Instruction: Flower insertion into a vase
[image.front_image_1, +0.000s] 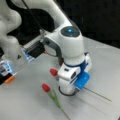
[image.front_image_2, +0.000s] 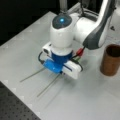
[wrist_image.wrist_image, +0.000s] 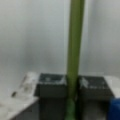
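Pincer (wrist_image.wrist_image: 72, 87) clamps a flower stem (wrist_image.wrist_image: 74, 45); vase (image.front_image_2: 111, 60) stands apart.

On your pale grey table (image.front_image_1: 22, 102) you have one red-headed flower lying flat by a front view's bottom, with another (image.front_image_1: 53, 72) just above it held in your gripper, and the brown vase (image.front_image_2: 110, 60) standing upright

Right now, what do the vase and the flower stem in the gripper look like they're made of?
Vase: brown cylinder with a matte, wood-like surface; could be wood or cardboard. Flower stem: smooth uniform green, probably plastic, so likely artificial; it sits between the dark pads of the gripper.
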